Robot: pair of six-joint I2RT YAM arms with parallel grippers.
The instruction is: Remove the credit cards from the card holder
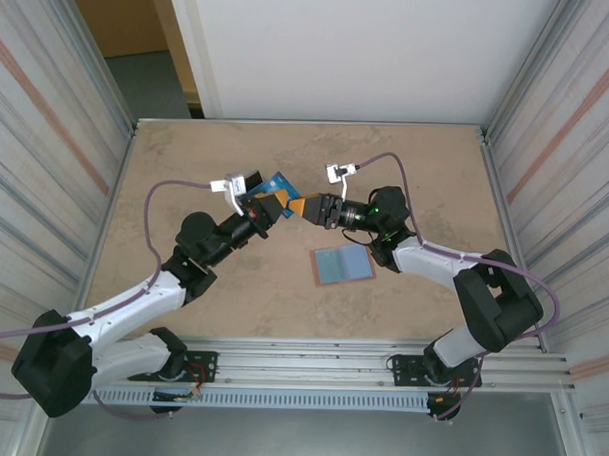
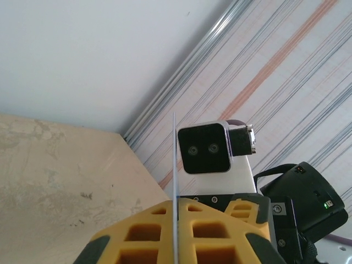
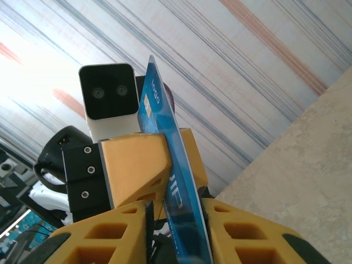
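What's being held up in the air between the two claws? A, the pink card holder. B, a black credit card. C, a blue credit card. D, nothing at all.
C: a blue credit card is pinched in the left claw, its lower part reaching in between the fingers of the right claw; the card holder lies open on the table.

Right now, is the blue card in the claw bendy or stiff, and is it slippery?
Probably stiff: the blue card sticks straight out of the left claw without drooping. Likely light, since it looks paper-thin edge-on. Its smooth face may slip.
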